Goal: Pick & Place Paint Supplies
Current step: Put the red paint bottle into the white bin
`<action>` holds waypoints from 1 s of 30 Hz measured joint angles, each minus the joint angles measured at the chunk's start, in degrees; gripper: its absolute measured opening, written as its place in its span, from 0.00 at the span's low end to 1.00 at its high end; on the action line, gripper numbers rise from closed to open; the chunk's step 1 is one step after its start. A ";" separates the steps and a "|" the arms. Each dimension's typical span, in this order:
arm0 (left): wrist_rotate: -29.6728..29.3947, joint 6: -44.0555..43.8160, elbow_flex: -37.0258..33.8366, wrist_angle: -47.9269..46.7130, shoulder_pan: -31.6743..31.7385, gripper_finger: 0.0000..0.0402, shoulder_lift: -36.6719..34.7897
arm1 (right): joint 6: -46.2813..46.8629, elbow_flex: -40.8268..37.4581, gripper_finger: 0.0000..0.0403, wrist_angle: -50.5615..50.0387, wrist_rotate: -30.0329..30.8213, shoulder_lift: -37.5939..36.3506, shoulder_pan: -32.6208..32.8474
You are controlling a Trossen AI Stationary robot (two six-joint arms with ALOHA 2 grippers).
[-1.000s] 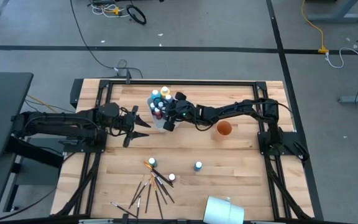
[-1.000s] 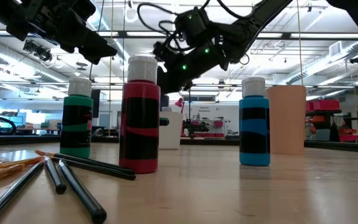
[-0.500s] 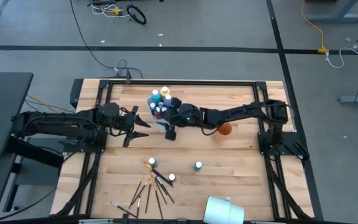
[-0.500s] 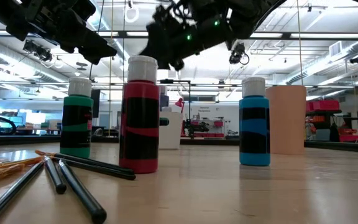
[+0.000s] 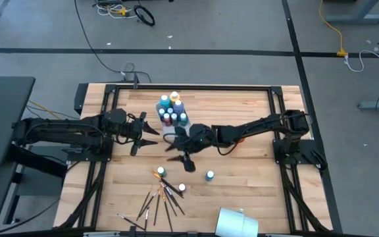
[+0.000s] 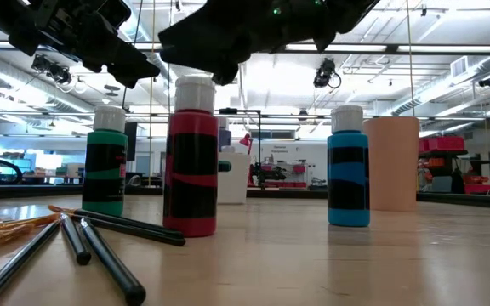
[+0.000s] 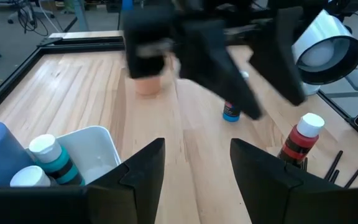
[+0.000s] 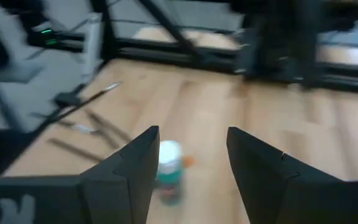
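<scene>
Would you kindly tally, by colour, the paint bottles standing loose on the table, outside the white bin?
Green bottle: 1
Red bottle: 1
Blue bottle: 1
Total: 3

Arms: both of my arms are matte black, built of slim tube links joined by chunkier rounded joint housings.
Left arm body: the rear section looks thick, with black cables bundled along it.
Right arm base: a blocky black mount with angled struts.
Left gripper: two black fingers, flat and wedge-shaped, with bevelled edges catching pale highlights.
Right gripper: two matching black fingers, broad at the root and chamfered toward the tip.
Lights: small green indicator dots glow on my right wrist housing in the low view.
Markings: none I can read.
</scene>
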 joint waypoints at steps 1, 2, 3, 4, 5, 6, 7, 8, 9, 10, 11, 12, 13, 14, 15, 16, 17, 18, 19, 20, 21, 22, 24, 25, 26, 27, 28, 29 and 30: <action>0.00 0.01 0.00 0.03 0.00 0.48 0.00 | 0.58 -0.01 0.48 -0.16 -1.14 0.00 0.54; 0.00 0.01 0.00 0.01 -0.02 0.48 0.00 | 0.90 -0.01 0.48 -0.07 -2.56 0.00 1.10; 0.00 0.01 0.00 0.01 0.00 0.48 0.00 | 0.92 -0.01 0.48 0.15 -4.17 0.00 1.64; 0.00 -0.01 0.00 0.01 -0.02 0.48 0.00 | 0.93 -0.01 0.48 0.16 -5.54 0.00 2.24; 0.00 -0.01 0.00 0.03 0.00 0.48 0.00 | 0.93 -0.01 0.48 0.12 -6.72 0.00 2.94; 0.00 -0.01 0.00 0.02 0.00 0.48 0.00 | 1.02 -0.01 0.48 0.08 -7.37 0.00 3.70; 0.00 -0.01 0.00 0.01 -0.01 0.48 0.00 | 1.04 -0.01 0.48 0.10 -7.61 0.00 4.48; 0.00 -0.01 0.00 0.04 -0.02 0.48 -0.01 | 1.05 -0.01 0.48 0.10 -7.72 0.00 5.24; 0.00 -0.01 0.00 0.01 -0.02 0.48 0.00 | 1.05 -0.01 0.48 0.10 -7.78 0.00 6.04; 0.00 -0.02 0.00 0.01 0.00 0.48 0.00 | 0.97 -0.01 0.48 0.06 -7.84 0.00 6.76; 0.00 -0.12 0.00 0.01 -0.02 0.48 0.00 | 0.61 -0.01 0.48 0.07 -7.86 0.00 7.44; 0.00 -0.30 0.00 0.01 -0.02 0.48 0.00 | -0.16 -0.01 0.48 0.08 -8.05 0.00 7.98; 0.00 -0.47 0.00 0.01 -0.01 0.48 -0.01 | -0.88 -0.01 0.48 0.10 -8.52 0.00 8.44; 0.00 -0.70 0.00 0.01 -0.02 0.48 0.00 | -1.52 -0.01 0.48 0.08 -9.11 0.00 8.80; 0.00 -1.02 0.00 0.01 0.00 0.48 0.00 | -1.82 -0.01 0.48 0.08 -9.47 0.00 9.10; 0.00 -1.47 0.00 0.01 -0.01 0.48 0.00 | -1.85 -0.01 0.48 0.08 -9.72 0.00 9.39; 0.00 -1.68 0.00 0.01 0.00 0.48 0.00 | -1.76 -0.01 0.48 0.01 -9.95 0.00 9.56; 0.00 -1.91 0.00 0.01 0.00 0.48 0.00 | -1.68 -0.01 0.48 -0.36 -9.98 0.00 9.78; 0.00 -2.21 0.00 0.01 -0.02 0.48 0.00 | -1.51 -0.01 0.48 -1.02 -9.97 0.00 9.95; 0.00 -2.63 0.00 0.01 -0.02 0.48 0.00 | -1.30 -0.01 0.48 -1.88 -9.94 0.02 10.09; 0.00 -2.93 0.00 0.01 -0.02 0.48 -0.01 | -0.71 -0.01 0.48 -2.67 -9.95 0.03 10.21; 0.00 -3.05 0.00 0.01 -0.02 0.48 0.00 | -0.33 -0.01 0.48 -3.36 -9.96 0.04 10.29; 0.00 -3.05 0.00 0.00 -0.02 0.48 0.00 | -0.18 0.03 0.48 -4.38 -9.62 0.48 10.40; 0.00 -3.06 0.00 0.01 -0.02 0.48 0.00 | -0.07 0.04 0.48 -5.15 -8.88 0.77 10.40; 0.00 -3.07 0.00 -0.03 -0.02 0.48 0.00 | 0.19 -0.03 0.48 -6.50 -8.01 0.89 10.40; 0.00 -3.07 0.00 -0.01 -0.02 0.48 0.00 | 0.53 -0.05 0.48 -7.08 -6.96 1.24 10.39; 0.00 -3.07 0.00 -0.03 0.00 0.48 0.00 | 1.07 0.02 0.48 -6.65 -6.15 1.73 10.35; 0.00 -3.07 0.00 -0.02 0.00 0.48 0.00 | 1.47 0.04 0.48 -7.20 -5.56 1.92 10.24; 0.01 -3.06 0.00 -0.02 -0.02 0.48 -0.01 | 1.66 -0.05 0.48 -7.99 -5.53 1.95 10.18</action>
